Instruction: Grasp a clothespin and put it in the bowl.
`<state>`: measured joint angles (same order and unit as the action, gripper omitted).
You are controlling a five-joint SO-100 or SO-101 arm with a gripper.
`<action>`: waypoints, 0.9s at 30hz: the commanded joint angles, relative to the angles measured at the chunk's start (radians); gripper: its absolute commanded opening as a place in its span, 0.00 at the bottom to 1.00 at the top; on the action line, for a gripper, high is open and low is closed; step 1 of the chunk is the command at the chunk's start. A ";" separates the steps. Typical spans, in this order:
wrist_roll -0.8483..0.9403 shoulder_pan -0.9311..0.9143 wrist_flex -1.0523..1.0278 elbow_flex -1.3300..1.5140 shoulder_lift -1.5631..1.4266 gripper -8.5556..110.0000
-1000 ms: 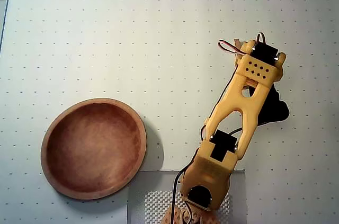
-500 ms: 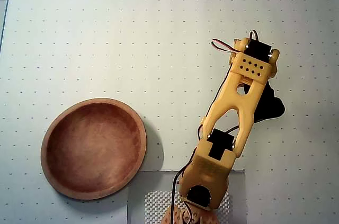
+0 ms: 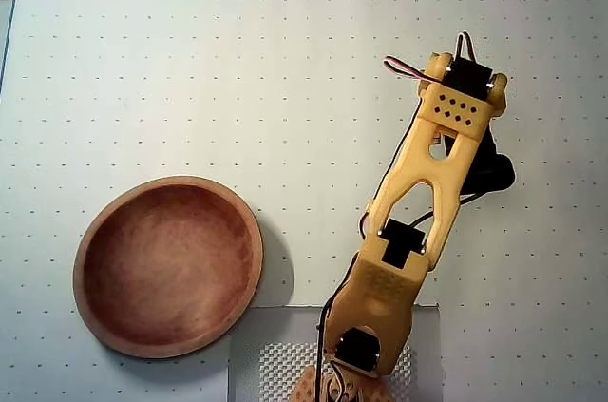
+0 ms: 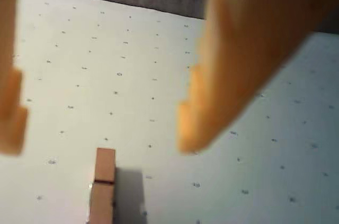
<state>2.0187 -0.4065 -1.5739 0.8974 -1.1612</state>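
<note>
The hand is spread wide, empty, its fingers hovering above the dotted desk to straddle the clothespin, which lies just below the gap between them. The bowl sits well apart.

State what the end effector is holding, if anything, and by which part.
Nothing. In the wrist view the end effector is open, and the clothespin lies on the mat below, untouched.
</note>
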 commanded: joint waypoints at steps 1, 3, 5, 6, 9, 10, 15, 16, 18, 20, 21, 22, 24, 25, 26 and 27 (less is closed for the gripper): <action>-0.020 -0.005 0.014 -0.121 0.015 0.23; -0.025 -0.003 0.012 -0.147 0.051 0.23; -0.026 -0.002 0.012 -0.156 0.080 0.23; -0.026 0.000 0.012 -0.158 0.094 0.23; -0.026 0.003 0.012 -0.158 0.130 0.23; -0.026 0.005 0.012 -0.158 0.137 0.23; -0.028 0.009 0.012 -0.158 0.186 0.23; -0.028 0.009 0.012 -0.160 0.202 0.23; -0.028 0.014 0.014 -0.160 0.229 0.23; -0.028 0.025 0.014 -0.160 0.253 0.23; -0.029 0.029 0.014 -0.160 0.262 0.23; -0.032 0.032 0.014 -0.160 0.268 0.23; -0.048 0.037 0.020 -0.164 0.275 0.23; -0.054 0.037 0.034 -0.173 0.281 0.23; -0.060 0.037 0.051 -0.187 0.285 0.23; -0.063 0.037 0.069 -0.206 0.299 0.23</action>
<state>1.9666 -0.3835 -1.5340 0.7885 -0.8406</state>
